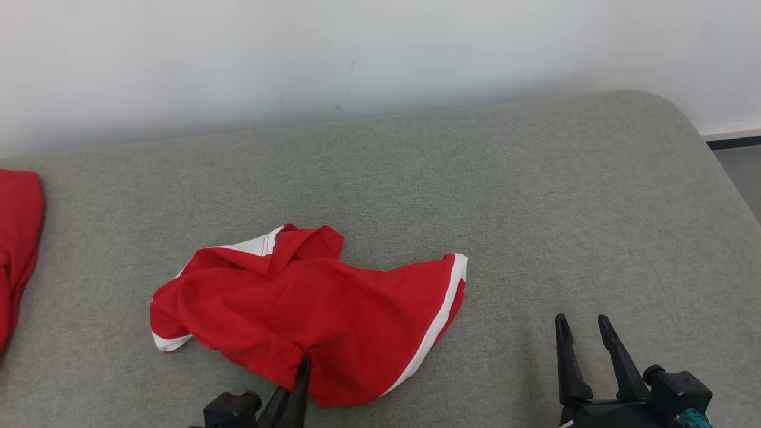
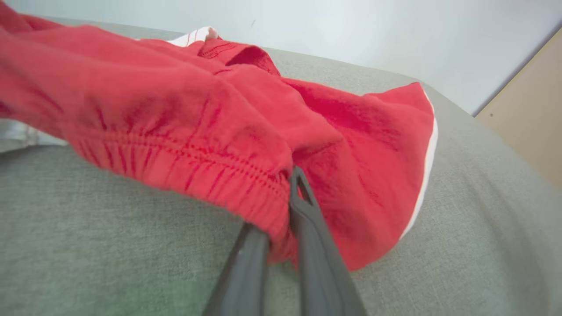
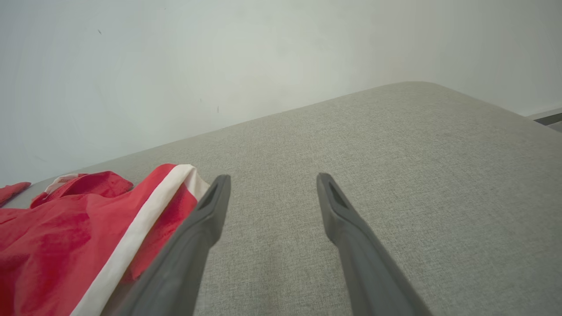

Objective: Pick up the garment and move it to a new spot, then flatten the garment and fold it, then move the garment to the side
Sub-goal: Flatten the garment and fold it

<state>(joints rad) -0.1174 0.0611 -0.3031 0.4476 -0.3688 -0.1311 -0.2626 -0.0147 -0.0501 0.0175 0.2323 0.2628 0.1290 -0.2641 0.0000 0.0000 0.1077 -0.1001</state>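
Note:
A crumpled red garment with white trim lies on the grey padded surface, left of centre. My left gripper is at its near edge, shut on the gathered red waistband. In the left wrist view the garment drapes over the gripper, and cloth is pinched between the two fingers. My right gripper stands open at the lower right, apart from the cloth. The right wrist view has that gripper with nothing between its fingers and the garment's white-striped edge just to its left.
Another red cloth lies at the far left edge of the surface. A white wall runs behind. The padded surface rounds off at the right, with floor beyond. Bare grey surface spreads to the right of the garment.

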